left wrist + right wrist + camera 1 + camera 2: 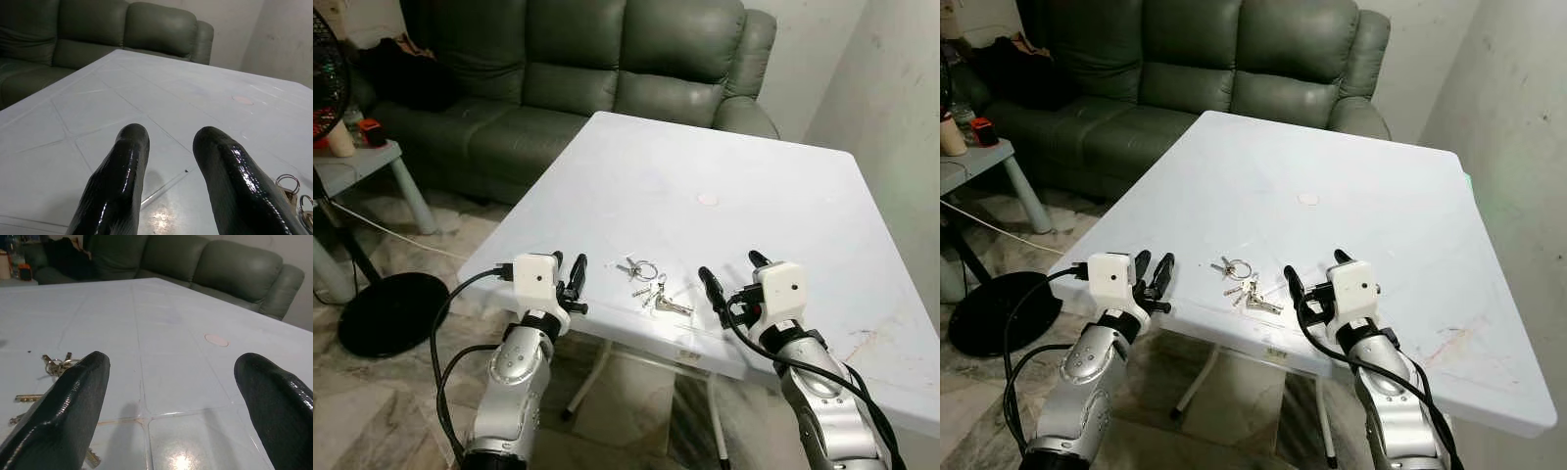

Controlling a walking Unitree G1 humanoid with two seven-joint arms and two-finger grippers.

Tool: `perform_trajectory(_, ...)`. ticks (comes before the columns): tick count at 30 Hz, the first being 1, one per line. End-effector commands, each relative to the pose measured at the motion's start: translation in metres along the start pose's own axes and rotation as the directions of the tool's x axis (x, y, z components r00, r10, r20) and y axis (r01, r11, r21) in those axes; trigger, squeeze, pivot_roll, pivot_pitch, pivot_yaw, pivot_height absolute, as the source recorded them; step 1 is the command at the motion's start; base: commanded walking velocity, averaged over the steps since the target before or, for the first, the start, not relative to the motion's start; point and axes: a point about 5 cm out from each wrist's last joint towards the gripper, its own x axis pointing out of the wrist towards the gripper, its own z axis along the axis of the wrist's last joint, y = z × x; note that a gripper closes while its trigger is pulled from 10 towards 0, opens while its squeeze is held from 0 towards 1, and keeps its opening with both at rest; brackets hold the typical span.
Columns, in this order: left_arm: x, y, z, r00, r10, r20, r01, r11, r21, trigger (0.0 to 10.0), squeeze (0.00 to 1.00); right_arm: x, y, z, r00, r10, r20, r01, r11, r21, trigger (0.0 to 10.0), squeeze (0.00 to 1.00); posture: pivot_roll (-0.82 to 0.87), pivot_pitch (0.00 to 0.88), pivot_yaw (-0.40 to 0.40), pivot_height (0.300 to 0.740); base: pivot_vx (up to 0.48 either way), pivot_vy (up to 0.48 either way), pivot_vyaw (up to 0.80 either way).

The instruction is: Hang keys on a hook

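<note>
A bunch of silver keys [651, 286] on a ring lies flat near the front edge of the white table [705, 166], between my two arms. My left gripper [568, 270] hovers just left of the keys, over the table's front edge, with a narrow gap between its fingers [122, 176] and nothing in them. My right gripper [732, 274] is to the right of the keys, fingers spread wide and empty. The keys [57, 366] lie beside the right gripper's finger [68, 406]. The key ring [288, 185] peeks past the left finger.
A dark green sofa [568, 69] stands behind the table. To the left are a small table [362, 162] with a cup, a fan's black base [391, 313] and a cable on the tiled floor. A pale wall [891, 108] runs along the right. A round mark [707, 199] is on the tabletop.
</note>
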Motion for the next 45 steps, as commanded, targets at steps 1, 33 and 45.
perform_trajectory(1,-0.003,-0.008,0.003,0.999,-0.032,0.018,0.031,0.999,0.012,10.0,0.00,0.004,-0.002,0.002,1.000,0.004,-0.022,-0.004,1.000,-0.026,10.0,0.00,0.09,0.009,-0.084,0.736,0.000,0.000,0.00)
perform_trajectory(33,-0.025,-0.023,0.000,0.994,-0.109,-0.009,0.109,0.989,0.101,10.0,0.00,0.010,0.046,0.001,0.980,0.163,-0.114,-0.159,0.986,0.039,10.0,0.00,0.11,0.074,-0.090,0.736,0.000,0.000,0.00)
perform_trajectory(45,-0.026,-0.023,0.000,0.994,-0.105,-0.011,0.106,0.989,0.102,10.0,0.00,0.004,0.065,-0.005,0.972,0.167,-0.164,-0.162,0.986,0.045,10.0,0.00,0.11,0.080,-0.093,0.736,0.000,0.000,0.00)
